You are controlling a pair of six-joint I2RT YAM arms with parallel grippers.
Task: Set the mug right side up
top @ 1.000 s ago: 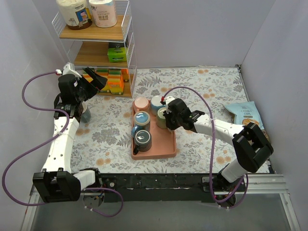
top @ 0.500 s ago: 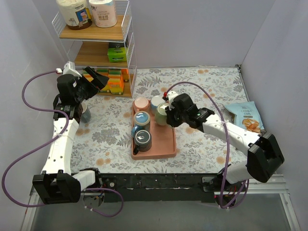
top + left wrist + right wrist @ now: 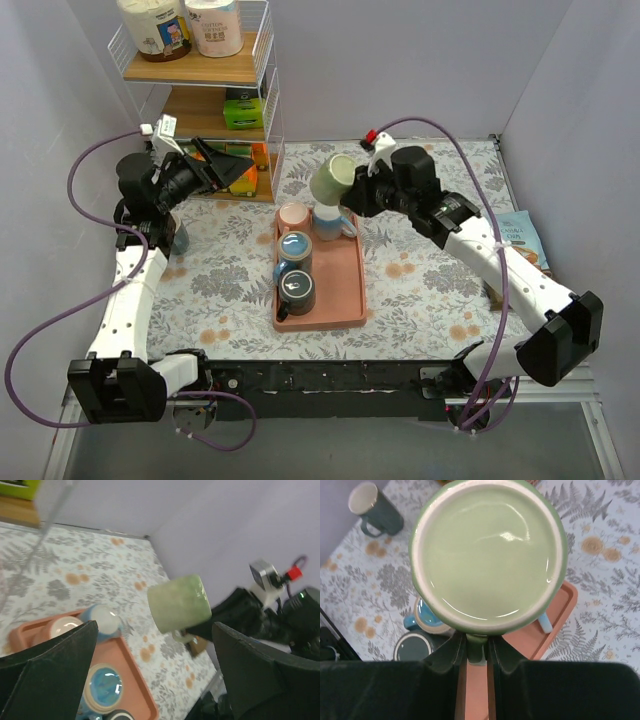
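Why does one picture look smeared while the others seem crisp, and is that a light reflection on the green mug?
Left wrist view: soft throughout, the green mug fuzzy-edged, the shelf wire a pale streak. Right wrist view: sharp, a small white glint on the mug's glaze, the right gripper in dark shade. Top view: even light, no glare.

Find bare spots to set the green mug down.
Free: near-right part of the tray; tablecloth between tray and chip bag; cloth left of tray, short of the teal mug. Crowded: tray's left side and far end, four mugs.
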